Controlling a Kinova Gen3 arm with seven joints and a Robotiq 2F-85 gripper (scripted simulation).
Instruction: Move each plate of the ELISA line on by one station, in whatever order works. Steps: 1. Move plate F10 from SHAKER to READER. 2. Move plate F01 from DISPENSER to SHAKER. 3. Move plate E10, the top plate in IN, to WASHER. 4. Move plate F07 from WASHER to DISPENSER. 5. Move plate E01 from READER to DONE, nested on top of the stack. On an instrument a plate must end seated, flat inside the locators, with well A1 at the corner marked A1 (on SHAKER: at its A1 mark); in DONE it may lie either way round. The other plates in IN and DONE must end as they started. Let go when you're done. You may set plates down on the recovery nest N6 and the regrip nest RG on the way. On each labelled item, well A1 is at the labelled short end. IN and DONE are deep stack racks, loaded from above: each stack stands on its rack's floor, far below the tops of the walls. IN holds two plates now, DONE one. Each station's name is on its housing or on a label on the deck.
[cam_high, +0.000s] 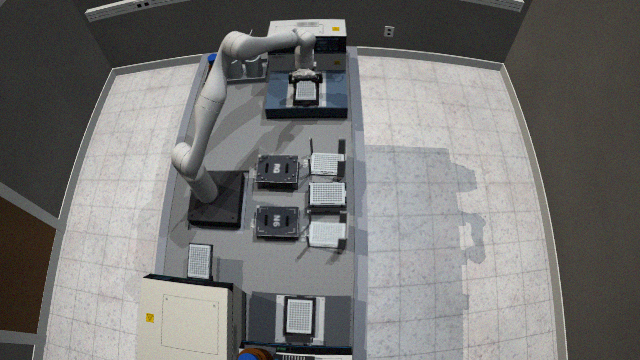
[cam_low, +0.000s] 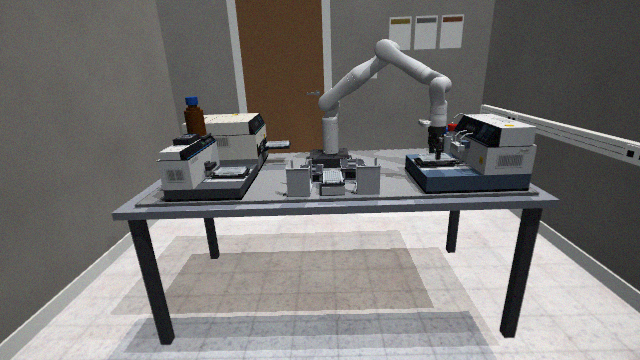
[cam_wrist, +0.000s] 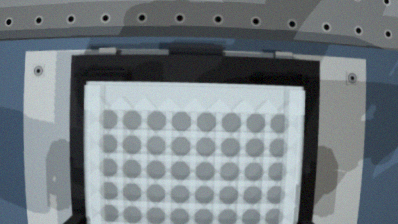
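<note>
My gripper (cam_high: 305, 82) (cam_low: 438, 154) (cam_wrist: 191, 221) points down at the blue-based instrument (cam_high: 280, 111) (cam_low: 417, 174). It is shut on a white 96-well plate (cam_high: 306, 92) (cam_wrist: 192, 157), with one fingertip at each long side. The plate is level over the black nest (cam_wrist: 195, 70), lined up with it; a small remaining height cannot be told. Its code and A1 corner are not readable. Other white plates stand on the grey-decked instrument (cam_high: 300, 316), the beige instrument's tray (cam_high: 200, 261), the middle station (cam_high: 327, 194), and in two walled racks (cam_high: 341, 146) (cam_high: 342, 243).
Black nests RG (cam_high: 276, 180) and N6 (cam_high: 276, 231) carry no plate. The instrument's light housing (cam_high: 280, 27) (cam_low: 505, 157) stands close behind the gripper. Bottles (cam_high: 254, 66) stand beside it. A brown bottle (cam_low: 194, 119) stands at the opposite end. The racks have tall walls (cam_low: 298, 181) (cam_low: 368, 180).
</note>
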